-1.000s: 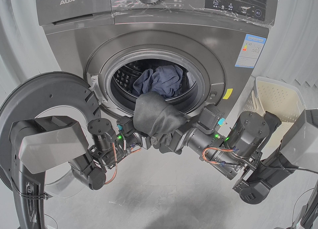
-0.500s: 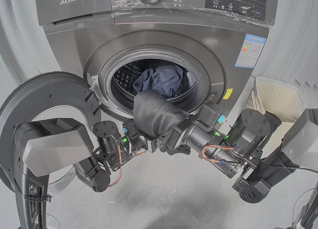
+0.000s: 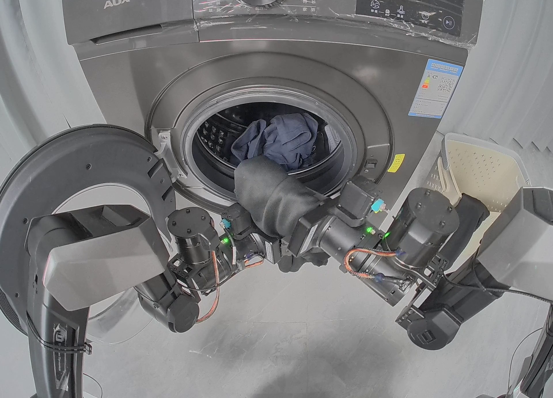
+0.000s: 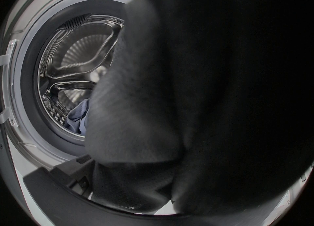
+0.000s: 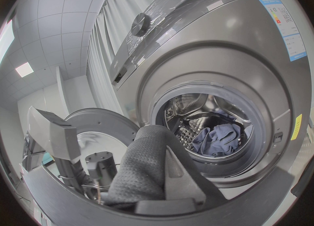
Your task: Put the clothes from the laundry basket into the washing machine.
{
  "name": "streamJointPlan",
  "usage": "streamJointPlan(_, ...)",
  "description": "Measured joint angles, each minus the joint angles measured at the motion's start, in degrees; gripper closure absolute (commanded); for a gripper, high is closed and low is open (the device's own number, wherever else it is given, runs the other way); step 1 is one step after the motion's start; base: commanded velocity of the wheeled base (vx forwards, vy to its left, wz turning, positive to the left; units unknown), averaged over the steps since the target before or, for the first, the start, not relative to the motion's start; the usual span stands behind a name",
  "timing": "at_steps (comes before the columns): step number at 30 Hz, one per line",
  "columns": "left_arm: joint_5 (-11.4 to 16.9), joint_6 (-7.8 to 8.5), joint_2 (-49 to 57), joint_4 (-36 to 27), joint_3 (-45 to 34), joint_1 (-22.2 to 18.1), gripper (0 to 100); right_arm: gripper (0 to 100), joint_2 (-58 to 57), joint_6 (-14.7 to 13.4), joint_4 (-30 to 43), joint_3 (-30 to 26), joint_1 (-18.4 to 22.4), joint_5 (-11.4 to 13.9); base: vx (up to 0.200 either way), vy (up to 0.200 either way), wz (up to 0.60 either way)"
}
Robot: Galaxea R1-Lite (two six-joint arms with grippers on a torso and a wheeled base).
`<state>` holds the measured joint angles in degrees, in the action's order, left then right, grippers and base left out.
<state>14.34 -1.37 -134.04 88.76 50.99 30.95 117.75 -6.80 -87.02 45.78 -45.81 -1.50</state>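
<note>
A black knitted garment (image 3: 271,197) is being held at the lower rim of the open drum of a grey front-loading washing machine (image 3: 357,77). It is being pinched by the right gripper (image 5: 157,184) and draped over the left gripper (image 3: 266,246), which is wide open. 1 crumpled blue garment (image 3: 282,137) is being cradled inside the drum. A cream perforated plastic laundry basket (image 3: 489,169) is being kept just beside the machine, below its blue-and-white printed label (image 3: 435,88).

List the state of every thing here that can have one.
Door: open, swung to the left.
Drum: holding laundry.
Blue garment: crumpled inside the drum.
Black garment: bunched, held up before the drum's mouth, not yet inside.
Right gripper: shut on the black garment.
Left gripper: draped by the black garment.
Basket: upright, right of the washer.
</note>
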Motion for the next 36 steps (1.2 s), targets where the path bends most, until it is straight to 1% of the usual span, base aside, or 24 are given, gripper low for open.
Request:
streamJointPlan(1, 0.0, -0.02, -0.1, 0.0, 0.3, 0.0, 0, 100, 0.0, 0.0, 0.0, -0.1, -0.3, 0.0, 0.000, 0.000, 0.00)
streamJointPlan(2, 0.0, -0.09, -0.3, -0.1, 0.7, 0.0, 100, 100, 0.0, 0.0, 0.0, -0.4, -0.6, 0.0, 0.000, 0.000, 0.00)
streamJointPlan(10, -0.6, -0.62, -1.5, 0.0, 2.5, -0.4, 100, 100, 0.0, -0.1, -0.2, -1.0, -1.5, 0.0, 0.000, 0.000, 0.00)
streamJointPlan(13, -1.1, -1.63, -1.9, 0.0, 3.9, -0.6, 100, 100, -0.1, -0.5, -0.2, -1.1, -1.6, -0.1, 0.000, 0.000, 0.00)
streamJointPlan(15, -2.0, -2.60, -2.1, 0.1, 5.0, -0.7, 100, 100, -0.5, -0.9, -0.2, -1.2, -1.6, -0.1, 0.000, 0.000, 0.00)
streamJointPlan(18, -3.3, -3.21, -2.3, 0.1, 6.0, -1.0, 100, 100, -1.5, -1.0, -0.3, -2.1, -1.2, -0.2, 0.000, 0.000, 0.00)
streamJointPlan(22, -4.5, -3.43, -1.9, 0.1, 6.2, -1.6, 100, 100, -3.0, -1.2, -0.3, -3.7, 0.1, -0.5, 0.000, 0.000, 0.00)
streamJointPlan(27, -5.7, -4.24, 0.5, -0.1, 4.5, -2.2, 100, 100, -4.0, -1.6, -0.4, -6.8, 3.7, -0.6, 0.000, 0.000, 0.00)
streamJointPlan(31, -5.9, -4.73, 3.8, -0.2, 1.5, -2.2, 100, 100, -3.9, -1.7, -0.4, -8.9, 5.8, -0.7, 0.000, 0.000, 0.00)
streamJointPlan(36, -6.3, -4.86, 8.5, -0.2, -3.3, -1.5, 100, 100, -2.3, -1.7, -0.4, -10.0, 6.6, -0.8, 0.000, 0.000, 0.00)
